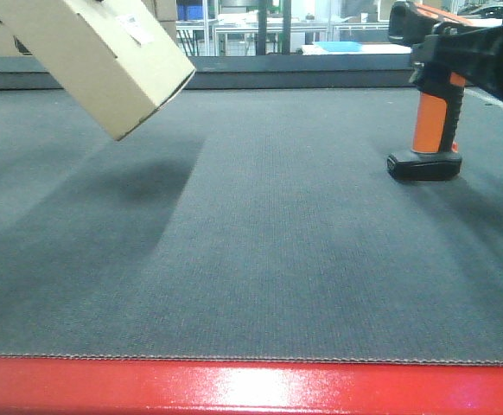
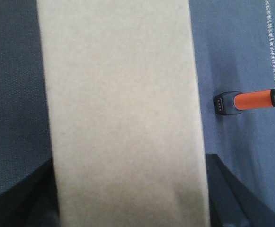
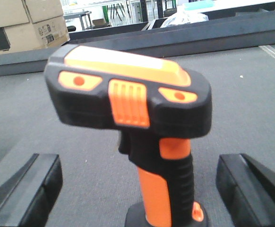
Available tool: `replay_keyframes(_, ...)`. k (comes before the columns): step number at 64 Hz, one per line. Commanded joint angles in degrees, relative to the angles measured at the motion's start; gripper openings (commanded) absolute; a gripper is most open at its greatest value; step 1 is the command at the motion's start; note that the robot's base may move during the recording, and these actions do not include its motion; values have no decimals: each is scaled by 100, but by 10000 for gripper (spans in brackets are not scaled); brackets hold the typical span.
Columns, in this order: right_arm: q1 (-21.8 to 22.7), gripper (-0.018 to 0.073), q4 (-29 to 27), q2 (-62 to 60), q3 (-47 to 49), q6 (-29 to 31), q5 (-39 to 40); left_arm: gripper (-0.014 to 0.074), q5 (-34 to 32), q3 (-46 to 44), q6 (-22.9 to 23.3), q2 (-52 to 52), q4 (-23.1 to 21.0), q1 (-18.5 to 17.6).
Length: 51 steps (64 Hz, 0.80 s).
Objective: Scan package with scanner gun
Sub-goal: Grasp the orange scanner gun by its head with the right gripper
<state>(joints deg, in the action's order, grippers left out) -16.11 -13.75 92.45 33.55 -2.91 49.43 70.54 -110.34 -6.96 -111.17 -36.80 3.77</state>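
Observation:
The package, a plain tan cardboard box (image 1: 96, 52), hangs tilted in the air at the upper left, with a white label on its upper face. In the left wrist view the box (image 2: 121, 109) fills the middle, and my left gripper (image 2: 128, 208) is shut on it, one dark finger on each side. The orange and black scanner gun (image 1: 429, 130) stands upright on its base on the grey mat at the right. My right gripper (image 3: 137, 184) is open around the scanner's handle (image 3: 163, 189), and both fingers stand apart from it. The scanner also shows in the left wrist view (image 2: 251, 100).
The grey mat (image 1: 260, 251) covers the table. A red edge (image 1: 251, 389) runs along the front and a dark raised rail (image 1: 303, 73) along the back. Stacked cardboard boxes (image 3: 29, 21) and metal racks stand beyond the rail.

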Motion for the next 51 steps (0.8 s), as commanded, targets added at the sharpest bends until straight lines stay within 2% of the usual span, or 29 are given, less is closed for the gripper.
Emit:
replay_keyframes(1, -12, 570, -53, 156, 130, -1, 141, -111, -57, -11, -37, 109, -180, -10)
replay_keyframes(39, 9, 570, -290, 752, 789, -1, 95, -111, -57, -11, -37, 109, -180, -10)
replay_keyframes(51, 134, 570, -298, 822, 866, -1, 86, -111, -57, -11, -37, 109, -180, -10)
